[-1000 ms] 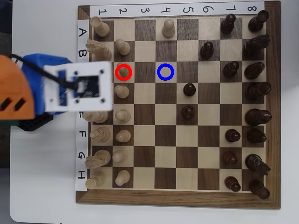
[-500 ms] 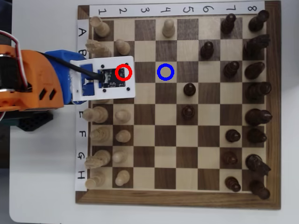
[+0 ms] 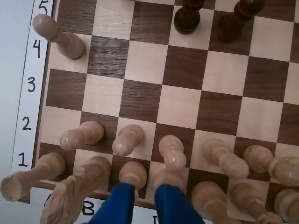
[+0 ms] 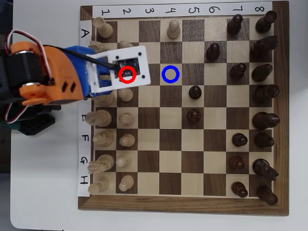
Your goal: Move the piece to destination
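In the wrist view the piece [image 3: 127, 140], a short pale pawn, stands on its light square in row 2, between two other pale pawns. My gripper [image 3: 145, 189] enters from the bottom edge. Its two blue fingers [image 3: 119, 203] stand apart over the back-row pieces, short of the pawn and holding nothing. In the overhead view the white wrist plate [image 4: 122, 71] covers the pawn under the red ring [image 4: 127, 74]. The destination [image 4: 171, 74], a light square with a blue ring, lies two squares to the right and is bare.
Pale pawns [image 3: 172, 151] and taller pale pieces [image 3: 70, 198] crowd the two rows nearest the fingers. A lone pale pawn [image 3: 60, 37] stands at row 4. Dark pieces [image 4: 194, 91] stand mid-board and along the right side. The orange arm body [image 4: 43, 72] overhangs the board's left edge.
The arm has swung out over the board, moving right and slightly up in the overhead view, so its wrist plate now covers the red-ringed square. No piece has moved.
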`<action>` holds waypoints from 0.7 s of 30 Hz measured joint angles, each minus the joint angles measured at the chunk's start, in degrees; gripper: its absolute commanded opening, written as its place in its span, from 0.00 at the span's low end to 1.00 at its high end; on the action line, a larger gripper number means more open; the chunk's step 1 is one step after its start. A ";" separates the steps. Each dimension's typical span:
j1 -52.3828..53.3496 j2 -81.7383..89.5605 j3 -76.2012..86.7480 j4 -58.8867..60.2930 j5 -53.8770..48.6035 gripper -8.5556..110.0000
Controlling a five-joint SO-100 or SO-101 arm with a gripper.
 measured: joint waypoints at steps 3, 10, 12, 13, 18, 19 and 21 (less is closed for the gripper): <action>-0.53 0.00 1.67 -1.93 0.00 0.17; -2.20 -0.44 2.64 -5.89 0.00 0.17; -2.55 -0.97 2.99 -7.03 0.00 0.17; -2.81 -1.49 3.16 -7.47 0.00 0.17; -4.04 -3.96 3.16 -9.23 0.00 0.17; -4.13 -4.48 3.16 -9.58 0.00 0.17; -4.13 -5.80 3.16 -10.02 0.00 0.16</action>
